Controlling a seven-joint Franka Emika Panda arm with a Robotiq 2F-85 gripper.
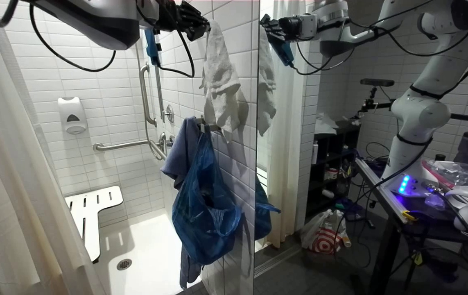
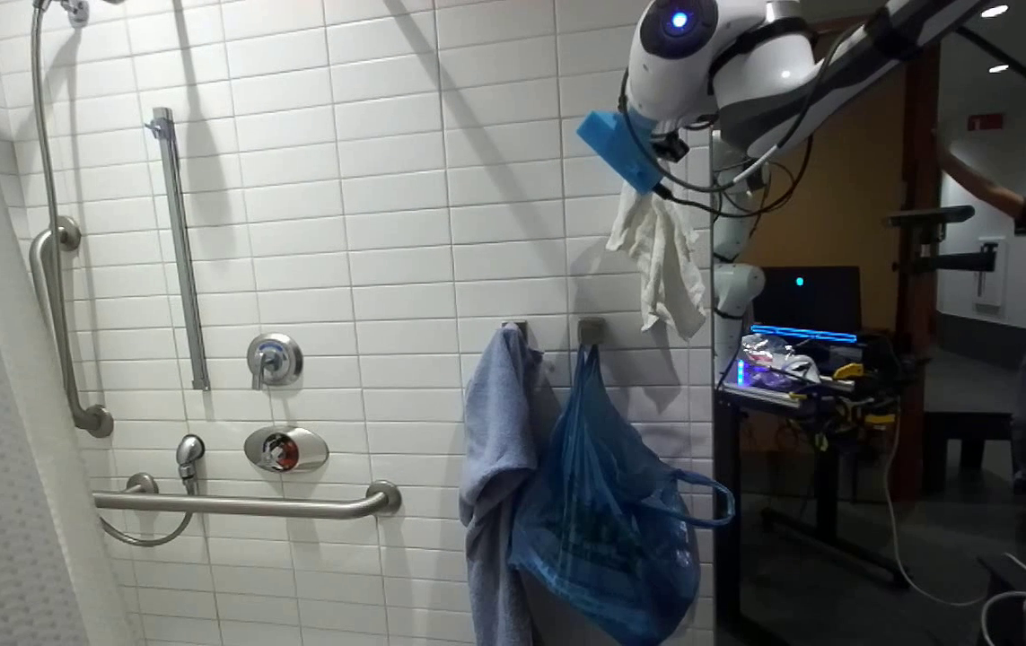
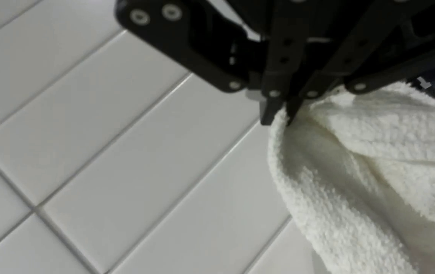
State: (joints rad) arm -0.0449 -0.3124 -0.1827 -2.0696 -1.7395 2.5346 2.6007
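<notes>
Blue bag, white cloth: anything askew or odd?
Yes: the blue bag has one handle loop jutting out, off its hook, so it looks lopsided. The white cloth hangs pinched in the gripper; nothing odd there.

1. A blue plastic bag (image 2: pixel 602 529) hangs on the tiled wall (image 2: pixel 387 224), close to the edge that meets the mirror (image 1: pixel 340 278).
2. Right beside it droops a bluish-gray towel (image 2: pixel 496 431).
3. Farther along that wall I see a shower valve (image 2: pixel 275 361), with a steel grab bar (image 2: pixel 243 507) lower down.
4. A soap dispenser (image 1: pixel 72 116) is fixed on the far wall (image 1: pixel 109 90), above a slotted white seat (image 1: pixel 91 215).
5. A round drain (image 1: pixel 124 264) is set in the shower floor (image 1: pixel 145 237).
6. A pale curtain (image 1: pixel 12 164) hangs across from the blue bag.
7. In the mirror, a shopping bag with red rings (image 1: pixel 326 237) sits near the foot of a dark shelf (image 1: pixel 350 133).
</notes>
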